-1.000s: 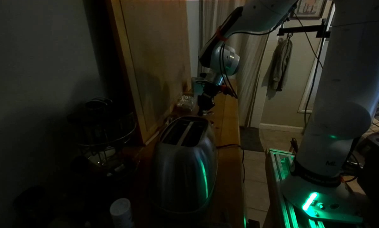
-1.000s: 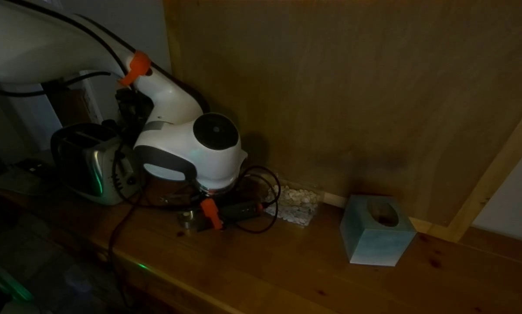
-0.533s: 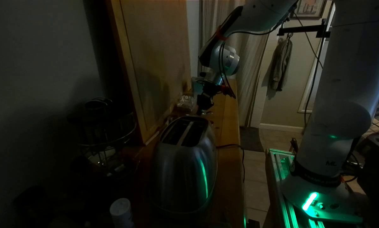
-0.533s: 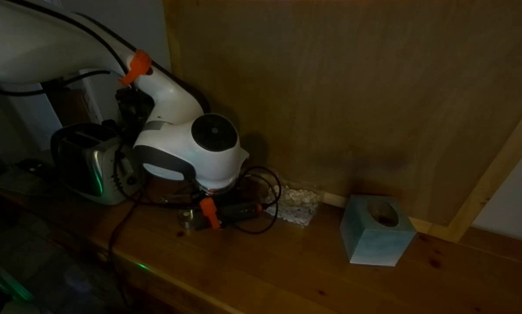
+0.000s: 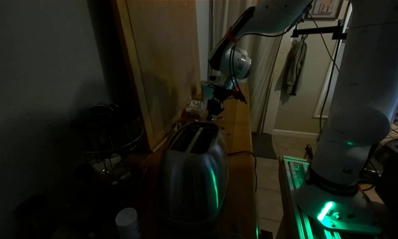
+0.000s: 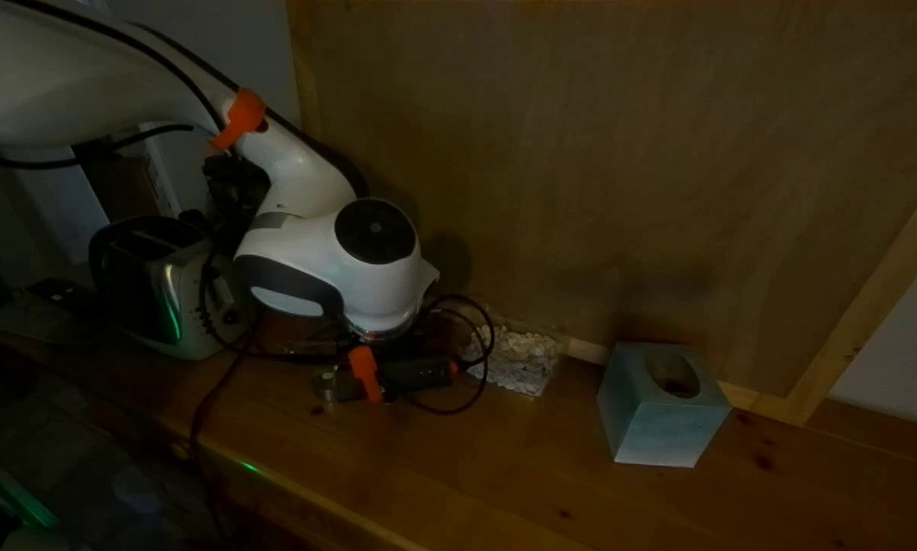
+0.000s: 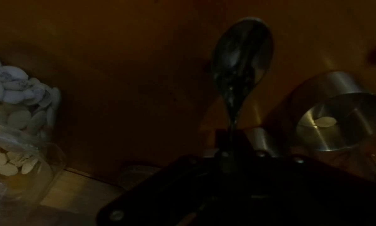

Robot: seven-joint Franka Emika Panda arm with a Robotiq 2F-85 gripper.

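Spoon (image 7: 243, 55), cup (image 7: 338, 83) are silver; hand (image 7: 230, 139) black; seeds (image 7: 13, 95) off-white; worktop (image 6: 504, 474) orange-brown, dark-knotted; box (image 6: 661, 425) pale blue.

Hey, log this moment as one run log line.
Wrist view; gripper: shut on spoon; metal cup: right of spoon, one pale piece inside; white pieces: in clear plastic, left of spoon; spoon contents: too dark to tell
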